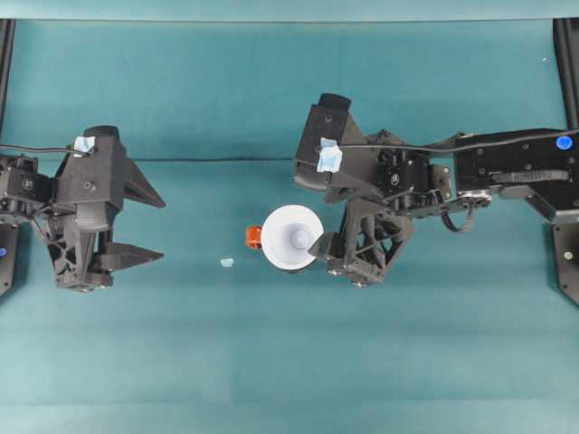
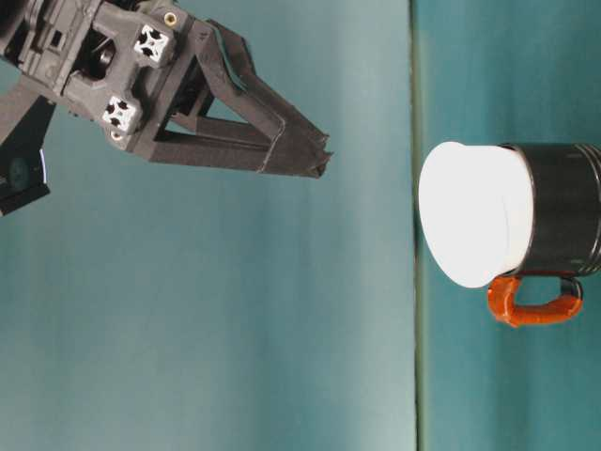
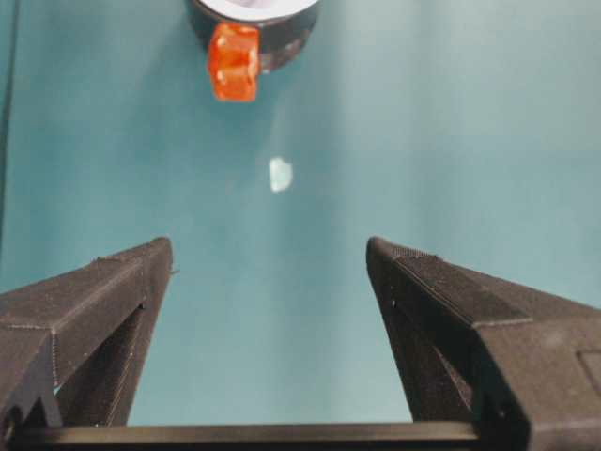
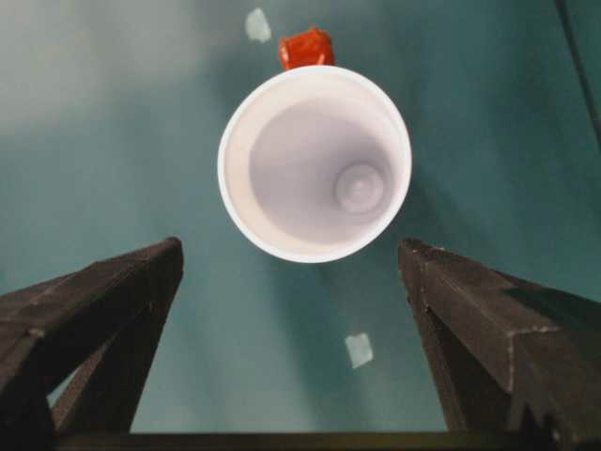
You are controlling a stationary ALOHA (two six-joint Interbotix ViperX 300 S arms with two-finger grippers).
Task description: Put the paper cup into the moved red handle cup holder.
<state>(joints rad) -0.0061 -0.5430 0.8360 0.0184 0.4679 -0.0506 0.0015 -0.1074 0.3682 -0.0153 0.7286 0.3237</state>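
Teal desk [image 1: 271, 362] spreads below us – at left our left claw [image 1: 136, 226] idles wide open and empty, mid-desk the paper cup [image 1: 291, 237] sits in the red handle cup holder [image 2: 562, 221], slightly tilted, and our right claw [image 1: 327, 246] gapes empty beside it – best withdrawn without nudging the rim.

I see a teal table [image 1: 271, 362] spread wide, lit evenly, with a crease line [image 1: 226, 160] crossing it. Behind the table stands a teal wall [image 2: 235, 329], and black rails [image 1: 569, 63] flank the table's sides.
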